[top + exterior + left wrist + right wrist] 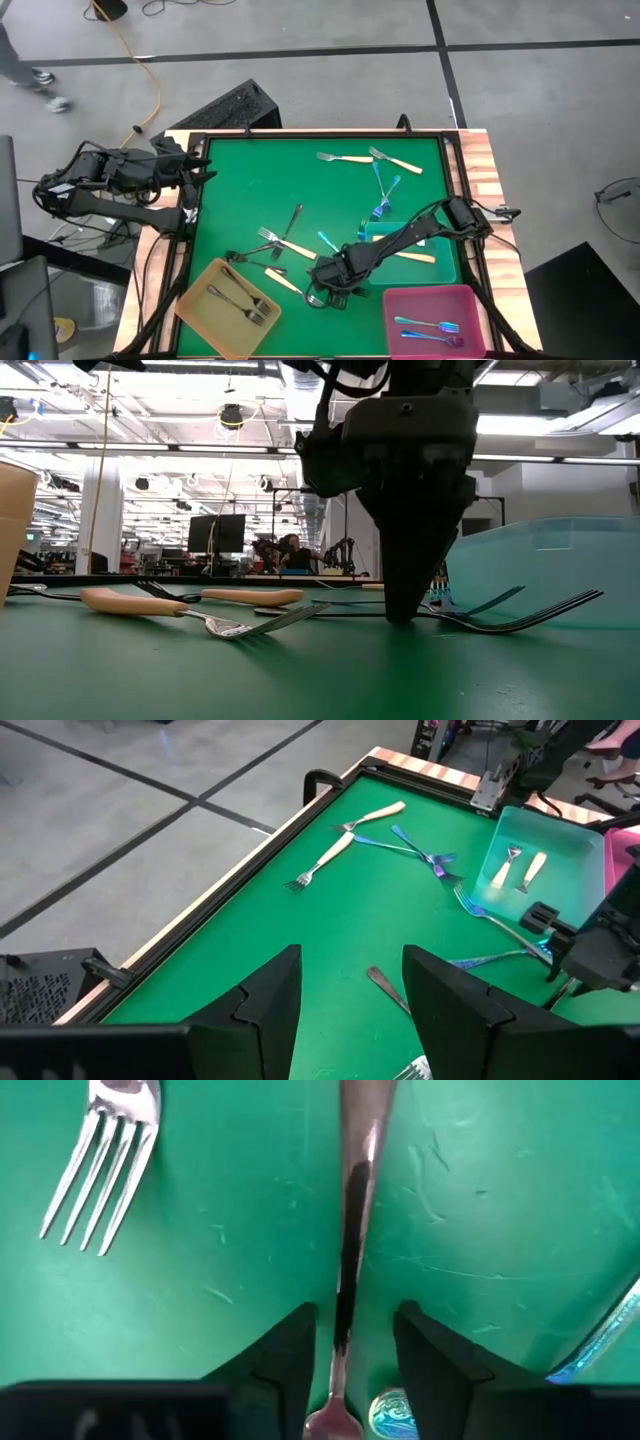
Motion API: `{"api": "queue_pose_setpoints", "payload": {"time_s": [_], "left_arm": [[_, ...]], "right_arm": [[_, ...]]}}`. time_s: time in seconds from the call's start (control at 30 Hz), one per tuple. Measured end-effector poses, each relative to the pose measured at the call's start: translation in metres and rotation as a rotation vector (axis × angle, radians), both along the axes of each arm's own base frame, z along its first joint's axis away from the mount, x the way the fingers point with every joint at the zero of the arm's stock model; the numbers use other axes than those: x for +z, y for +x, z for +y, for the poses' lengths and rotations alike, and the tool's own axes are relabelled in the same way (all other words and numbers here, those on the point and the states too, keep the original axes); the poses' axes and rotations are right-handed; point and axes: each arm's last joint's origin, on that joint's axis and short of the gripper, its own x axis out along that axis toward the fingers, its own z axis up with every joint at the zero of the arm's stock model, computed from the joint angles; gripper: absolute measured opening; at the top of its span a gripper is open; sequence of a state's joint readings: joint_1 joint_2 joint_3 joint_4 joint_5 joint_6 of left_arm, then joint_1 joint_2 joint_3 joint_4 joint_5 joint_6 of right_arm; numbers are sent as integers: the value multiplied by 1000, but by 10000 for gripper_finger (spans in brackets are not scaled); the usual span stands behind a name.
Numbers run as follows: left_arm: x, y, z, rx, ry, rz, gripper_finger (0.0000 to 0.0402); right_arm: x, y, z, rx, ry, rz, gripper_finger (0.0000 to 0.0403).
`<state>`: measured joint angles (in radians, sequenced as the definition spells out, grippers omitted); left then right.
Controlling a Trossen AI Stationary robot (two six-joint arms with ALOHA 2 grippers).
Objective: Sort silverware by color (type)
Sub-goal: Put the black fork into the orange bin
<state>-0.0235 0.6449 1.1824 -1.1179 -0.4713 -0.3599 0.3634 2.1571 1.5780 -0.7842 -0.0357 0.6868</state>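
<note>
Down near the front middle of the green table (220,210), a plain grey metal fork (352,1230) lies flat on the felt, and the right claw (322,290) stands over it with its tips on the table. In the right wrist view the handle runs straight between the two dark fingers (285,1350), which sit close on either side with a thin gap still showing, so the claw is partly closed around the fork and not clearly clamped on it. Another fork's tines (100,1165) lie just beside it.

The other forks are spread around. Two grey ones rest in the yellow tray (195,310) at the front left. Bluish shiny forks (430,327) lie in the pink tray (470,300) at the front right. The teal tray (450,270) just behind it holds two cream-handled forks (415,257). Two more cream-handled forks (345,159) lie near the far edge, with blue ones (382,195) between them and the teal tray. A few mixed forks (275,240) lie left of the right claw; in the low view a cream handle (130,601) points across the felt.

The left claw (200,170) waits at the table's far left edge, its fingers (265,1005) well apart and holding nothing.
</note>
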Motion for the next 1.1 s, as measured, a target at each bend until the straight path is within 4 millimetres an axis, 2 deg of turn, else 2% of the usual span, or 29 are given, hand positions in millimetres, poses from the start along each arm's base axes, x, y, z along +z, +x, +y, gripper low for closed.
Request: {"api": "queue_pose_setpoints", "payload": {"time_s": [0.27, 0.6, 0.87, 1.1], "left_arm": [[0, 0, 0, 0, 0, 0, 158], [0, 0, 0, -1, 0, 0, 158], [0, 0, 0, -6, 5, 4, 158], [0, 0, -1, -26, 0, 7, 158]], "right_arm": [[-1, -1, -4, -55, -6, 30, 82], [2, 1, -2, -67, 19, 28, 32], [16, 14, -4, -44, 54, -22, 27], [27, 22, -16, -30, 37, -53, 27]]}}
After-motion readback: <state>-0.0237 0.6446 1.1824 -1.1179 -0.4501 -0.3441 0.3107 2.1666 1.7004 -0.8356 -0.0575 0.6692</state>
